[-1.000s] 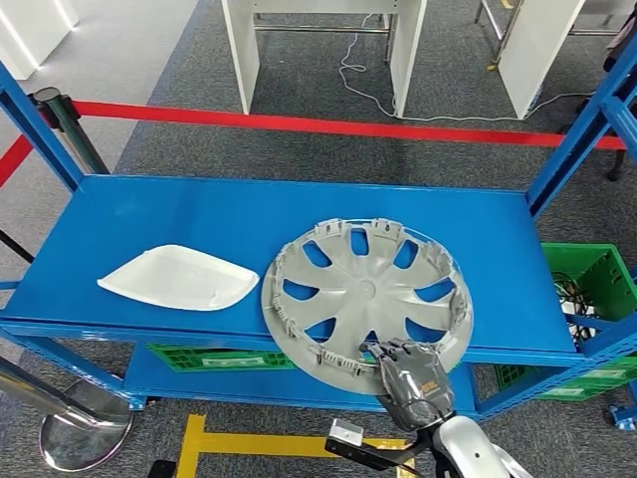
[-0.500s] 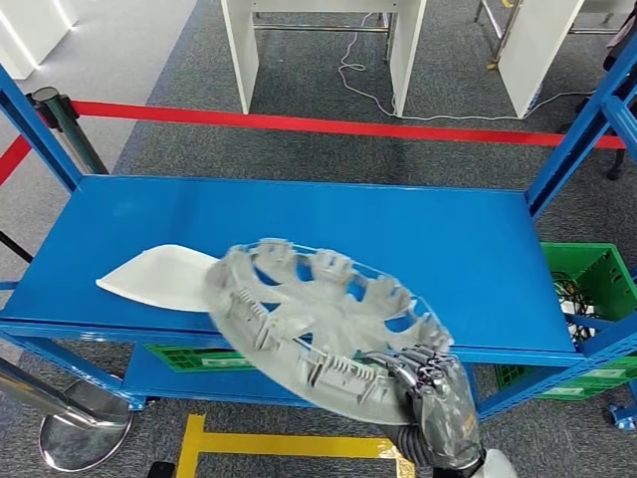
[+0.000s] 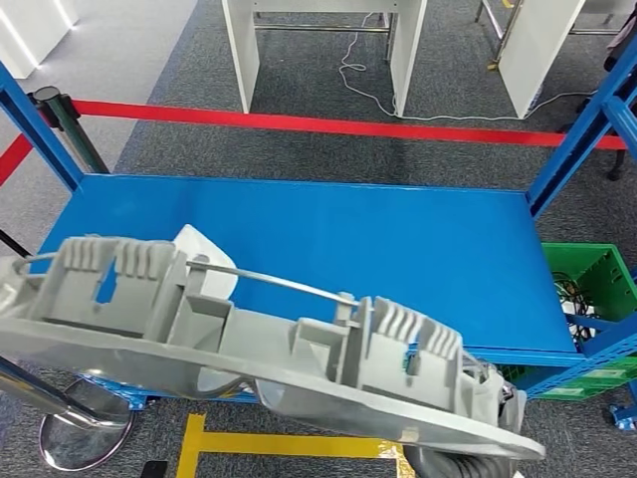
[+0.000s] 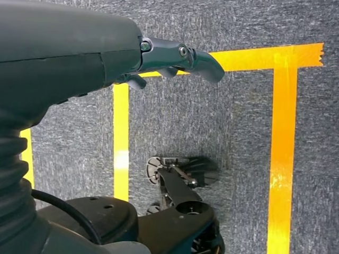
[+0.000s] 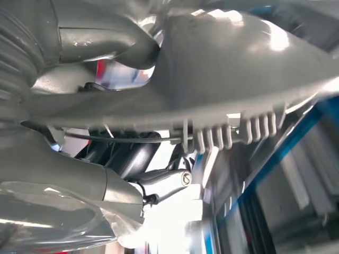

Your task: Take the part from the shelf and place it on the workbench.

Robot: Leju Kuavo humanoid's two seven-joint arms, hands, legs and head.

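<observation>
We look down from the robot's head at a blue metal shelf (image 3: 360,239) standing on grey carpet. A large grey plastic wheel cover (image 3: 248,344) fills the lower part of this view. It is raised off the shelf and held close under the camera, tilted almost edge-on, so that we see its ribbed clips and the thin wire ring running along its rim. The robot's right hand (image 3: 485,393) grasps the cover at its lower right edge, with the fingers wrapped around the rim. In the right wrist view, the cover's smooth grey face crosses the frame, with the dark fingers (image 5: 163,182) tucked beneath its clipped edge.

A white plastic part (image 3: 201,261) lies on the shelf's left side, mostly hidden behind the raised cover. Behind the shelf, a red barrier tape (image 3: 316,124) stretches across the carpet, and white table legs (image 3: 242,55) stand further back. A green crate (image 3: 593,289) sits low on the right, beside the shelf frame.

The left hand (image 4: 160,55) hangs over the carpet and yellow floor tape (image 4: 284,148). It holds nothing, and its dark fingers are stretched out.
</observation>
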